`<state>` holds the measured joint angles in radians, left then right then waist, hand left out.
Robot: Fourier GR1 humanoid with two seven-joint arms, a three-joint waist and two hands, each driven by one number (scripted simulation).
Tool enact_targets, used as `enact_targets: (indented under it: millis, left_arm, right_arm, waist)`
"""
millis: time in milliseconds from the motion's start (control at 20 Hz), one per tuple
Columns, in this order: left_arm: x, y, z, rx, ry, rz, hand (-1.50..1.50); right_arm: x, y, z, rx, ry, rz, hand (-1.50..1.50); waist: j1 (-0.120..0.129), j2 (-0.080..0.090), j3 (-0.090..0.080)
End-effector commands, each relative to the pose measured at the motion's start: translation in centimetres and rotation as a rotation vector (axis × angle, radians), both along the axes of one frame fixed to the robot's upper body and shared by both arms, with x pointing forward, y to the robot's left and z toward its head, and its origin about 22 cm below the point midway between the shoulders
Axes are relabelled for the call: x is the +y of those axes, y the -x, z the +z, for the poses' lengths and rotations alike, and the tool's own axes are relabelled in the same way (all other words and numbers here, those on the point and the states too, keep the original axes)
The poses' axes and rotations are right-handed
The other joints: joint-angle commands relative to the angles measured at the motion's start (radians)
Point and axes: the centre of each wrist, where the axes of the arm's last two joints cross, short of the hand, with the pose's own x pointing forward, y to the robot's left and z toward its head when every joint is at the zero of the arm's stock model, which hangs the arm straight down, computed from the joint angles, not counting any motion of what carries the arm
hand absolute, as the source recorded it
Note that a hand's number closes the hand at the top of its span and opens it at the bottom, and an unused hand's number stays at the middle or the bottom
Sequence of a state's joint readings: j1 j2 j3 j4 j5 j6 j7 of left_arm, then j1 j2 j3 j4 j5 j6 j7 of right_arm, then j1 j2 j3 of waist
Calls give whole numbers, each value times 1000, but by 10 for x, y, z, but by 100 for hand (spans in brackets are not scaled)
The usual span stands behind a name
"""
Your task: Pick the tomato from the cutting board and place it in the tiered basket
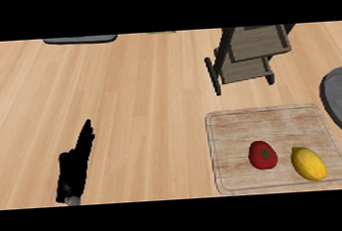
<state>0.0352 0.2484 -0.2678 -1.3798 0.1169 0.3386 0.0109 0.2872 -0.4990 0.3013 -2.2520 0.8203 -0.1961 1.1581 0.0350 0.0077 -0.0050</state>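
The tomato (263, 155) lies on the cutting board (233, 128), in the board's near half, just beside a lemon (308, 163) on its right; the two look apart, not touching. The tomato's long axis runs roughly away from me, up the view, with the green stem patch facing up.

The only hand I have in full view is the left hand (75, 165), at the lower left over the desk (129, 90). It is open, fingers straight and pointing away, holding nothing, at rest. The tomato lies well apart from it, off to its right. The right hand just shows at the right edge of the head view.

The tiered basket (247, 53) stands beyond the board's far edge, almost straight ahead of the tomato.

Judgement: the board sits on the right side of the workspace, so the right arm has the shorter reach. I would bring it in from above, close across the tomato's short axis, and keep clear of the lemon.
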Motion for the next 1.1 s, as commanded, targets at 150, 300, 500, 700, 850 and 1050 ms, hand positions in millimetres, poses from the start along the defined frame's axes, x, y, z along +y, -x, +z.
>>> enact_targets:
  millis: [150,300,500,700,850,1050]
  left_arm:
    - [4,7,-4,3,6,15,0]
    - [8,-1,-11,10,21,15,0]
    - [3,-1,6,-8,2,17,0]
    - [9,-2,-1,7,4,21,0]
    - [-7,-2,0,8,24,32,0]
    - [9,5,-6,-11,-1,24,0]
  right_arm:
    - [38,-21,-21,249,56,-113,-150]
    - [47,-35,-27,301,69,-103,-150]
    - [65,-58,-34,296,35,-82,-150]
    - [88,-72,-22,322,22,-75,-150]
    - [72,-80,-33,407,35,-74,-150]
    - [74,-83,-41,488,33,-94,-150]
  waist:
    - [-6,-4,2]
    - [-15,-1,2]
    - [-18,-5,4]
    - [-21,-5,3]
    - [-26,-6,4]
    - [-27,-6,3]
